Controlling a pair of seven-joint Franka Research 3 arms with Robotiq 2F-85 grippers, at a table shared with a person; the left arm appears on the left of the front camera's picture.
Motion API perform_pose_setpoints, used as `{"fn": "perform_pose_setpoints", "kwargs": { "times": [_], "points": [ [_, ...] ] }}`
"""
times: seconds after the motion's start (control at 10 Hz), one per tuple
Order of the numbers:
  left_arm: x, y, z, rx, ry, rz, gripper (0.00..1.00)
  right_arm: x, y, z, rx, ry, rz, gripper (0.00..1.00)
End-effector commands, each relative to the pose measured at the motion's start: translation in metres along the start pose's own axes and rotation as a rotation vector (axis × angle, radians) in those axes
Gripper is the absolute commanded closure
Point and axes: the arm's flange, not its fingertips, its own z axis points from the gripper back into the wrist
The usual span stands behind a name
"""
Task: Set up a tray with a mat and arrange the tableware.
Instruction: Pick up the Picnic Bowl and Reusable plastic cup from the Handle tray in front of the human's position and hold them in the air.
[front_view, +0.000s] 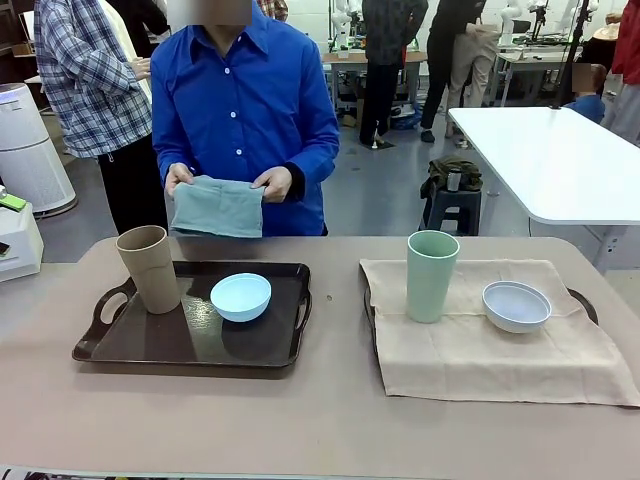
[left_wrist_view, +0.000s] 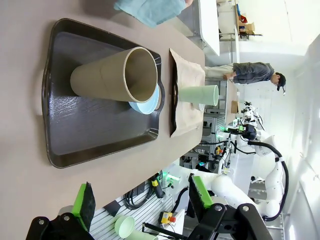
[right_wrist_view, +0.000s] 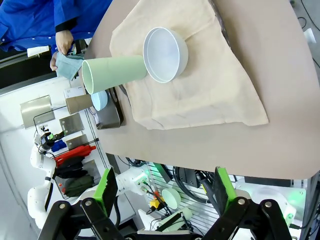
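A dark brown tray (front_view: 170, 340) on the left carries the tan cup (front_view: 150, 268) and the light blue bowl (front_view: 240, 296). On the right, a beige mat (front_view: 490, 350) lies over a second tray (front_view: 585, 303), with the pale green cup (front_view: 432, 275) and the white bowl (front_view: 516, 305) standing on it. The person at the far side holds a folded grey-green mat (front_view: 216, 205) in both hands, above the table edge. My left gripper (left_wrist_view: 142, 200) is open, well back from the brown tray (left_wrist_view: 90, 135). My right gripper (right_wrist_view: 165, 186) is open too, off the table's near edge, facing the white bowl (right_wrist_view: 166, 54).
The tan tabletop (front_view: 320, 420) has bare room in front of both trays and between them. A white machine (front_view: 18, 240) sits at the table's far left corner. Behind the person are a white table (front_view: 550, 160), a stool and other people.
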Motion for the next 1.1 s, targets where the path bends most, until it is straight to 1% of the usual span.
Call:
{"fn": "perform_pose_setpoints", "kwargs": {
  "times": [0.0, 0.7, 0.8, 0.9, 1.0],
  "points": [
    [0.000, 0.000, 0.001, 0.007, -0.010, -0.019, 0.00, 0.000, -0.001, 0.001, 0.002, -0.008, 0.001, 0.00],
    [0.000, 0.000, 0.001, 0.007, -0.010, -0.019, 0.00, 0.000, -0.001, 0.001, 0.002, -0.008, 0.001, 0.00],
    [0.000, 0.000, 0.001, 0.007, -0.010, -0.019, 0.00, 0.000, 0.000, 0.000, 0.000, 0.000, 0.000, 0.00],
    [0.000, 0.000, 0.000, 0.000, 0.000, 0.000, 0.00, 0.003, 0.008, -0.005, -0.002, 0.029, 0.039, 0.00],
    [0.005, -0.001, -0.007, 0.071, 0.054, -0.089, 0.00, 0.000, 0.026, -0.009, -0.029, 0.007, 0.003, 0.00]
  ]
}}
